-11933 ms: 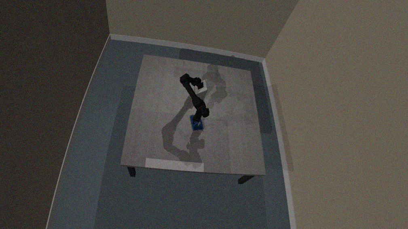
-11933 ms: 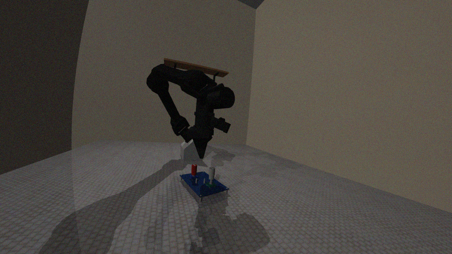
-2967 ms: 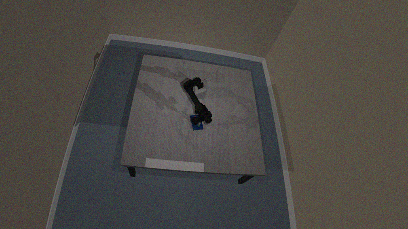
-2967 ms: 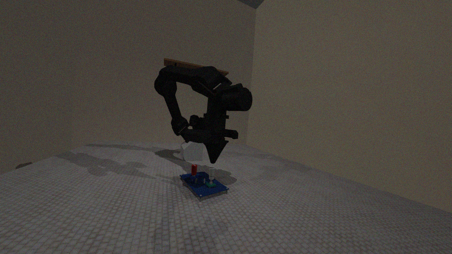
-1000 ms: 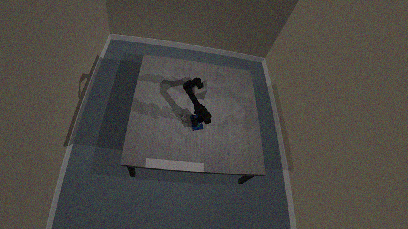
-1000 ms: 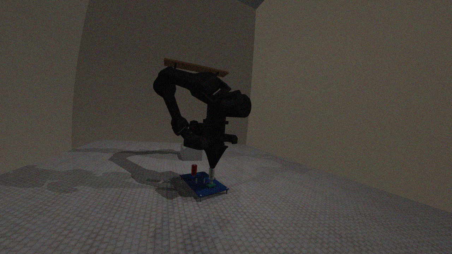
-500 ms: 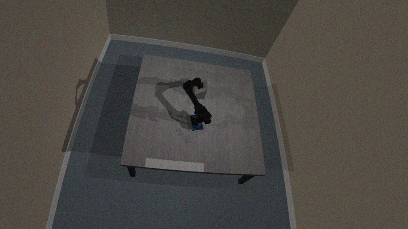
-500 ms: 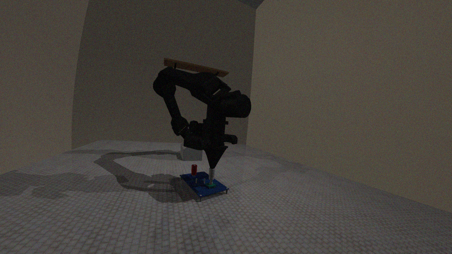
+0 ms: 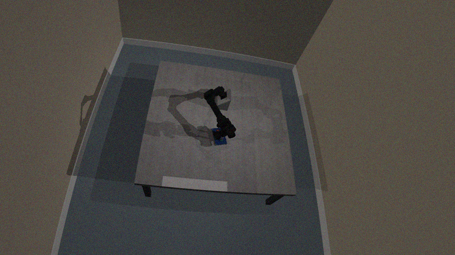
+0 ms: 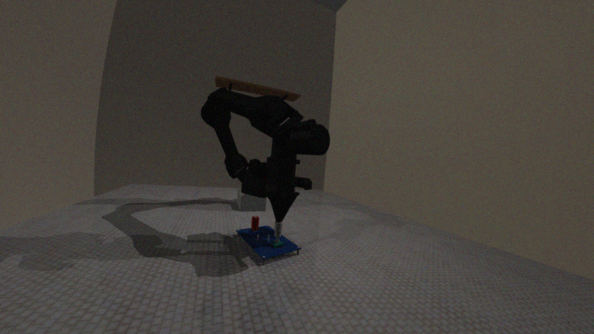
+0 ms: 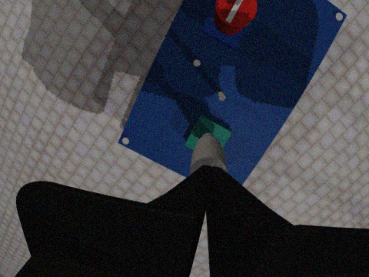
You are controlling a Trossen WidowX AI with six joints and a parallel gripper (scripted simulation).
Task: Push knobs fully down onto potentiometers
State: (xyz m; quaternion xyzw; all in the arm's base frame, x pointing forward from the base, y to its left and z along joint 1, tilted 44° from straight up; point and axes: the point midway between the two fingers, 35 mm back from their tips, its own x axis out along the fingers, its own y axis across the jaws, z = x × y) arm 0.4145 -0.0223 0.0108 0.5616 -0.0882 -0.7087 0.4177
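The blue circuit board stands on short legs. The pale grey knob stands upright over the green potentiometer, with a short stretch of shaft showing between them in the exterior view. My gripper is shut and points down; its fingertips meet the top of the grey knob, with nothing between them. The red knob stands upright toward the far end of the board, above a blue potentiometer; its white line shows in the wrist view.
Two thin pale posts stand on the board between the knobs. A pale block stands on the table behind the board. A white strip lies at the table's front edge. Arm shadows cross the board.
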